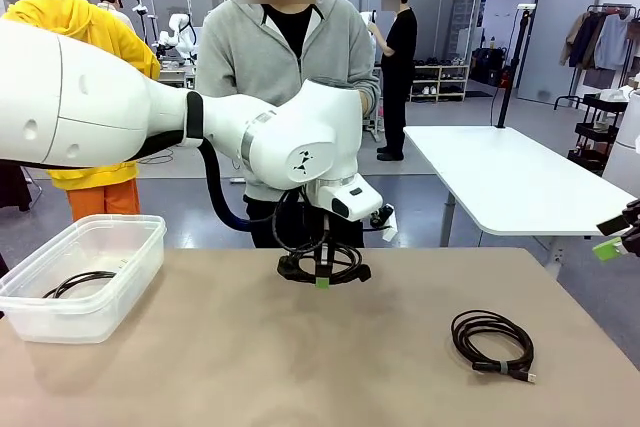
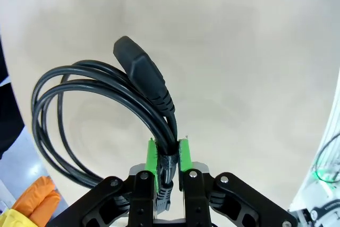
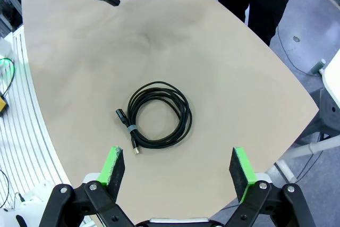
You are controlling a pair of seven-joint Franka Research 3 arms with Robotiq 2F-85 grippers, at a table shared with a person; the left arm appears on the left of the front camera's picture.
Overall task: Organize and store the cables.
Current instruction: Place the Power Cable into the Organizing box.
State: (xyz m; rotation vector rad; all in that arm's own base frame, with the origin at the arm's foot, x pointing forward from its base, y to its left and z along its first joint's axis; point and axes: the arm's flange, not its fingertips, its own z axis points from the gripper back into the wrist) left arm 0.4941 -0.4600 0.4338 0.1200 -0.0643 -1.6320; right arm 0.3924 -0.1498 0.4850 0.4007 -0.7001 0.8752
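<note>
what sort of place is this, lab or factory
Likely an open-plan robotics lab: a white robot arm at a beige table, another white table behind, and a clothes rack along the far wall.

You're looking at a beige surface (image 1: 300, 362) with rounded edges, and two things lie directly on it. Taking its middle in the front view, a clear plastic bin (image 1: 60, 322) sits at about 9 o'clock, close to the left edge, and a coiled black cable (image 1: 492, 343) lies flat at about 4 o'clock, well apart from the bin. In the right wrist view you'll see that coil bound by a small grey tie (image 3: 131, 127) at its own 8 o'clock, with the plug ends (image 3: 120, 113) lying just beside the tie.
</note>
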